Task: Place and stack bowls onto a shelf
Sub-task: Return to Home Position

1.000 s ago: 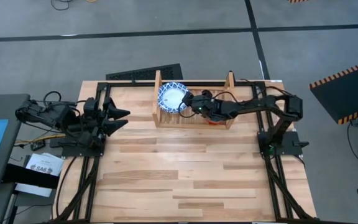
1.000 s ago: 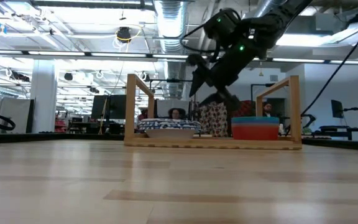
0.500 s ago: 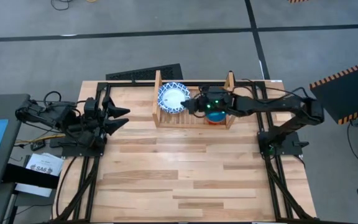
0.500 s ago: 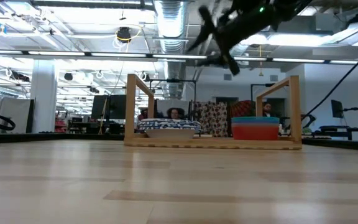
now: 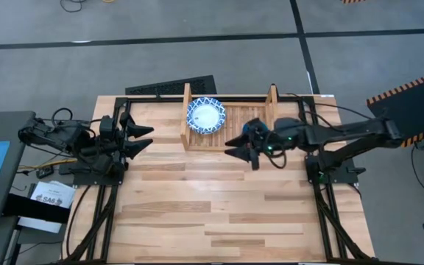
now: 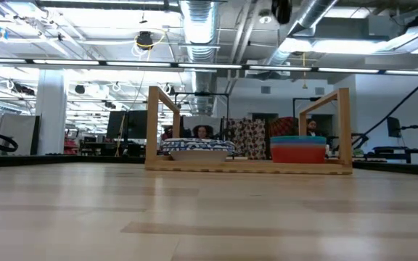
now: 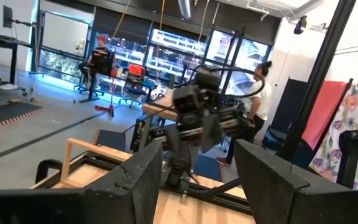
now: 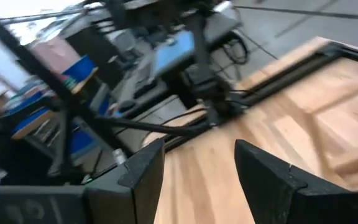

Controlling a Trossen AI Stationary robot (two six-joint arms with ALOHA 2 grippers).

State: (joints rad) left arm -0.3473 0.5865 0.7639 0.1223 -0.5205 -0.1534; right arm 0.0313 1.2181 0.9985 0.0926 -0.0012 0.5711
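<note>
The shelf (image 5: 196, 140) stands at the middle of the table's (image 5: 219, 213) far edge. In its left end sits a stack of patterned bowls (image 5: 206, 115), white inside with a blue rim. In its right end, seen from the low view, a teal bowl (image 6: 297, 138) is nested on an orange bowl (image 6: 297, 154); from above, the right arm covers that end.

The right gripper (image 5: 232, 147) hangs over the table just in front of the shelf, pointing toward the left edge. Its fingers are about half open with nothing between them. The left gripper (image 5: 149, 138) waits near the far left corner, also about half open and empty.
</note>
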